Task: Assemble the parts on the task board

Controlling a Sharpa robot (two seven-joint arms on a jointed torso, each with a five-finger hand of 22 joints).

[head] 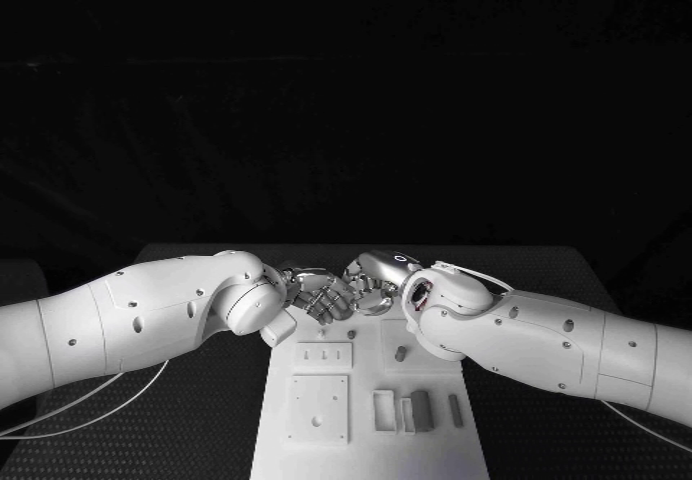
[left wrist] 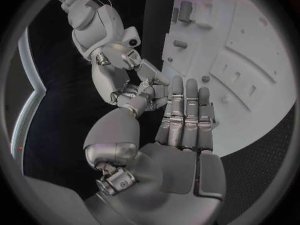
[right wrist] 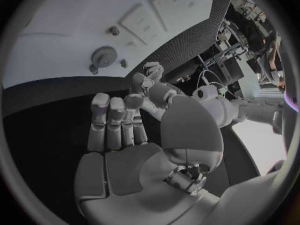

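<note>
Small grey parts [head: 415, 410] stand low in the frame on the white task board [head: 361, 440]. Higher up, the left hand [head: 320, 294] and right hand [head: 378, 282] meet, fingers straight, the right hand holding a small part. Pass the part slowly from the right hand to the left.

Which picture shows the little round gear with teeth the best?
The right wrist view: there the gear lies in plain sight on the white task board, its toothed rim clear. In the head view the arms cover that end of the board. In the left wrist view I cannot pick it out.
</note>
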